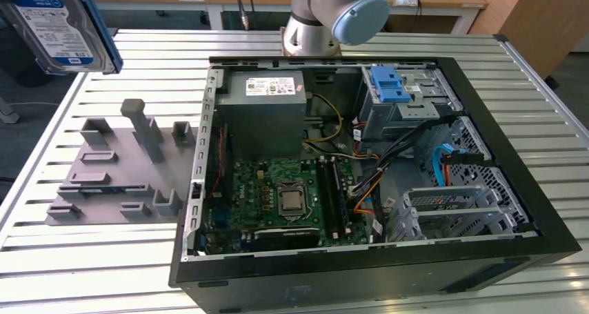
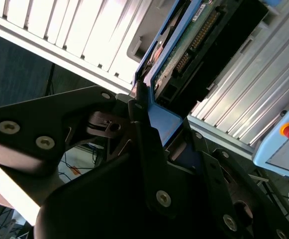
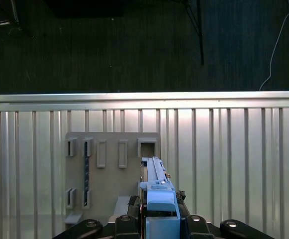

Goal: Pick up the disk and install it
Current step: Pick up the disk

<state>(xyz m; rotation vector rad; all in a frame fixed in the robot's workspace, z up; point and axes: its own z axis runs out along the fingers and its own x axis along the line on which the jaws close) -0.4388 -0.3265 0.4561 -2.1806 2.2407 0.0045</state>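
Note:
The disk (image 1: 55,27), silver with a blue-and-white label and a blue side rail, hangs high above the table's far corner at the exterior view's left. In the second wrist view my gripper (image 2: 164,124) is shut on the disk's (image 2: 194,40) blue rail, and the green circuit-board side faces the camera. The first wrist view looks straight down along the disk's (image 3: 156,186) blue-railed edge, clamped by the gripper (image 3: 159,224), above the grey holder plate (image 3: 109,189).
An open black computer case (image 1: 515,259) lies on the slatted metal table (image 1: 92,272). Inside are a grey power supply (image 1: 267,114), a motherboard (image 1: 276,197) and a drive cage with a blue latch (image 1: 391,86). The grey holder fixture (image 1: 120,169) sits beside the case.

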